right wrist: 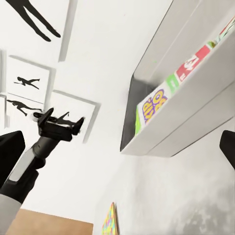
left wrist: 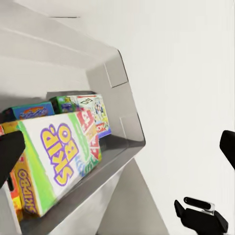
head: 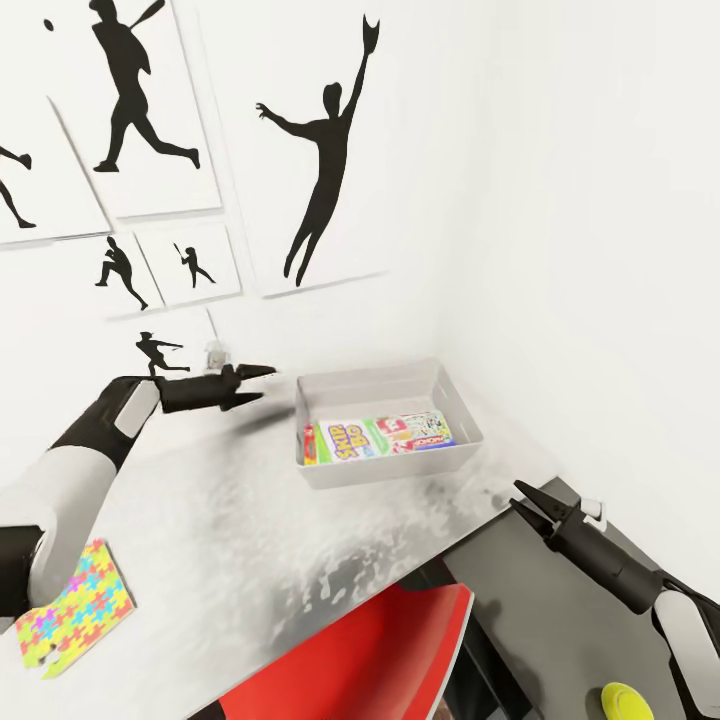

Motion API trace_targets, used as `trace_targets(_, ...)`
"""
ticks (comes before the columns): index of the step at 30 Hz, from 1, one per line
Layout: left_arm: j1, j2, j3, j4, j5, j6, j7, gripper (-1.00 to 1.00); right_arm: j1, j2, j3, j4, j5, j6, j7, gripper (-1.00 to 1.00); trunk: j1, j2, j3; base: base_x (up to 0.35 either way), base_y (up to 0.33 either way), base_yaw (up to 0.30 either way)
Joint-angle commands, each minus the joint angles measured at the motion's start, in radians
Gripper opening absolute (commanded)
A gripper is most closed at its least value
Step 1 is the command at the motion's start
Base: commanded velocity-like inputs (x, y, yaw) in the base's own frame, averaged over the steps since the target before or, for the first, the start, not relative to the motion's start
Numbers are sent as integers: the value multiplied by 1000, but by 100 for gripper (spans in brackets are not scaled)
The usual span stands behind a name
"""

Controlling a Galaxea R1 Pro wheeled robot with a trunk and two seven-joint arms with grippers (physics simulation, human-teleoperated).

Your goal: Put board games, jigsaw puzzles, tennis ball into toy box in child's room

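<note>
The grey toy box (head: 385,384) at the desk's far right corner holds the SKIP BO box (head: 343,440); one jigsaw puzzle (head: 78,608) lies flat at the near left edge.

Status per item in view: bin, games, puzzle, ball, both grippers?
toy box: upright on table, no lid, holding games
SKIP BO box: inside toy box
jigsaw puzzle: flat on table, outside toy box
tennis ball: on the lower dark section, outside toy box
left gripper: open, empty, beside toy box
right gripper: open, empty
</note>
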Motion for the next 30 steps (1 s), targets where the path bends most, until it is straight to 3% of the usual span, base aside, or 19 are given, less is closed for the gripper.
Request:
trace_targets(1, -1, 15, -4, 0, 1, 4, -24, 100, -1, 0, -1, 0, -1, 5, 2, 100, 1, -2, -2, 0, 0, 0)
trace_targets(6, -1, 83, -7, 0, 1, 5, -62, 100, -1, 1, 0, 0, 0, 5, 2, 100, 1, -2, -2, 0, 0, 0)
trace_targets(8, -1, 96, -8, 0, 1, 5, -64, 100, -1, 1, 0, 0, 0, 5, 2, 100, 1, -2, -2, 0, 0, 0)
trace_targets(17, -1, 112, -11, 0, 0, 4, -67, 100, -1, 2, 1, 0, 0, 5, 1, 100, 1, -2, -2, 0, 0, 0)
trace_targets(24, 8, 148, -12, 1, 3, 4, -71, 100, -1, 2, 0, -15, 0, 4, 3, 100, 1, -2, -2, 0, 0, 0)
trace_targets(30, 84, 187, -14, 3, -4, 1, -200, 100, -1, 2, 0, -56, 0, 4, 2, 100, 1, -2, -2, 0, 0, 0)
